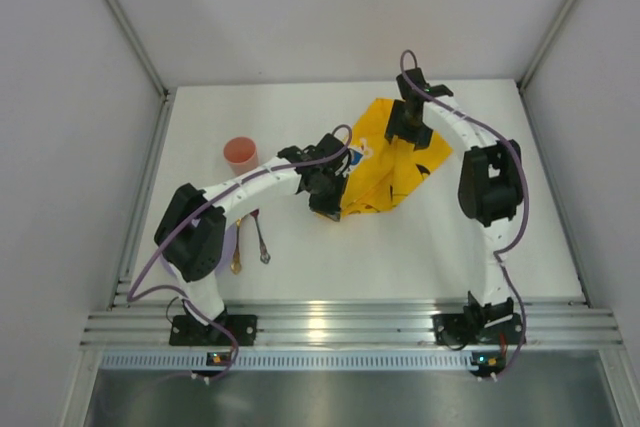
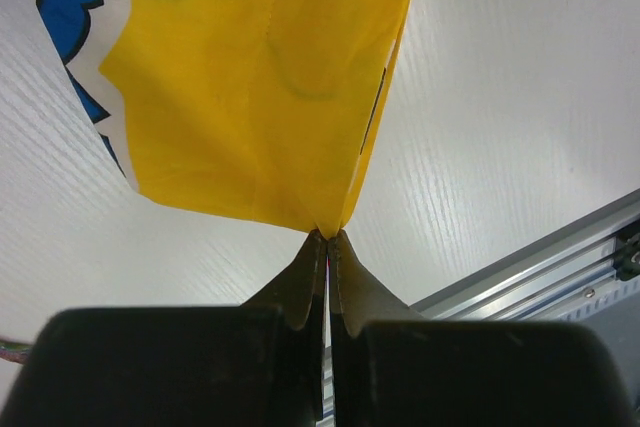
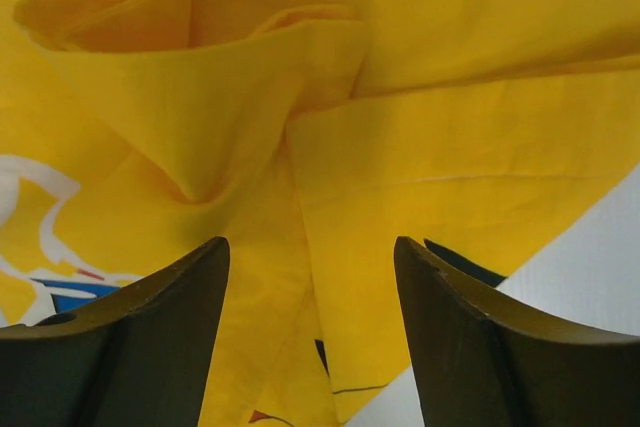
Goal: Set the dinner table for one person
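Yellow cloth (image 1: 390, 162) with a blue, white and black cartoon print: lies rumpled in folds on the far middle of the counter, between the two arms.
Counter: the large flat matte white rectangular counter (image 1: 420, 247), edged by silver aluminium rails, spreads beneath everything, from the arm bases to the far wall.
Left hand (image 2: 328, 237): fingers pressed together on the near-left edge of the yellow cloth, pinching it at their very tips; the fabric fans out from there.
Right hand (image 3: 310, 247): fingers apart over the far part of the cloth, a raised fold lying between them, nothing clamped.
Salmon-pink round cup (image 1: 240, 154): upright on the counter's left side, well apart from the cloth.
Utensils: a slender gold-toned metal one (image 1: 236, 247) and a silver one (image 1: 262, 244) lie side by side near the left arm, closer to the bases than the cup.
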### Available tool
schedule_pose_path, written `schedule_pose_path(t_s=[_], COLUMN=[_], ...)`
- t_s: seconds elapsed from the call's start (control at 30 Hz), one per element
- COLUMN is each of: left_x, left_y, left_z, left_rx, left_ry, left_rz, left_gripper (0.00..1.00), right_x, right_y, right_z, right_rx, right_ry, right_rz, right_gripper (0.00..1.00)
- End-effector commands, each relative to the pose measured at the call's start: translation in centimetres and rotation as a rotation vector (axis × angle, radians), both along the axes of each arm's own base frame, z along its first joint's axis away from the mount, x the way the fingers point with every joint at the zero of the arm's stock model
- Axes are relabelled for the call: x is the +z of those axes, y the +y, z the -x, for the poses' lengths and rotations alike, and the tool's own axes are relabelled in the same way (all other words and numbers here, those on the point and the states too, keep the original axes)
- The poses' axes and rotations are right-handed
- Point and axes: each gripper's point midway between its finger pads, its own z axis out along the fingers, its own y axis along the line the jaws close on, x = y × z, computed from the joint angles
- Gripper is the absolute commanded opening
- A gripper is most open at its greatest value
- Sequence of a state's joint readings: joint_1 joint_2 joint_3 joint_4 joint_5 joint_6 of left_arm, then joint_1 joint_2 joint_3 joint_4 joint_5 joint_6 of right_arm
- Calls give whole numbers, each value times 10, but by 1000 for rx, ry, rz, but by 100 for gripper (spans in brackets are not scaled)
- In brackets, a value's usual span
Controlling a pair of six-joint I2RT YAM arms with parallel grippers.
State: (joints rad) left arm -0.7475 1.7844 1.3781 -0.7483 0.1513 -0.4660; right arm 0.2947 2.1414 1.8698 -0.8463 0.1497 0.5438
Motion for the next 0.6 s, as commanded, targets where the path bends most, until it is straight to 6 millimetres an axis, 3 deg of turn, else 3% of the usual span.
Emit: schedule_pose_path(t_s=[0.0, 0.03, 0.17, 0.23, 0.57], left_x=[11, 10, 6, 4, -2], left_y=[-3, -2, 0, 1, 9], left_z=[5, 5, 5, 6, -2], left_rx=[-7, -7, -22, -26, -64], left_ry=[1, 1, 5, 12, -11], left_rz=[37, 32, 12, -4, -70], left_gripper=[0, 0, 0, 0, 0], right_x=[12, -1, -16, -29, -50], right_y=[9, 10, 14, 14, 2], right_z=[-19, -21, -30, -30, -27], right_rx=[-12, -10, -7, -6, -14], right_ry=[-40, -17, -3, 19, 61], right_rz=[13, 22, 37, 54, 111], right_gripper=[67, 67, 63, 56, 36])
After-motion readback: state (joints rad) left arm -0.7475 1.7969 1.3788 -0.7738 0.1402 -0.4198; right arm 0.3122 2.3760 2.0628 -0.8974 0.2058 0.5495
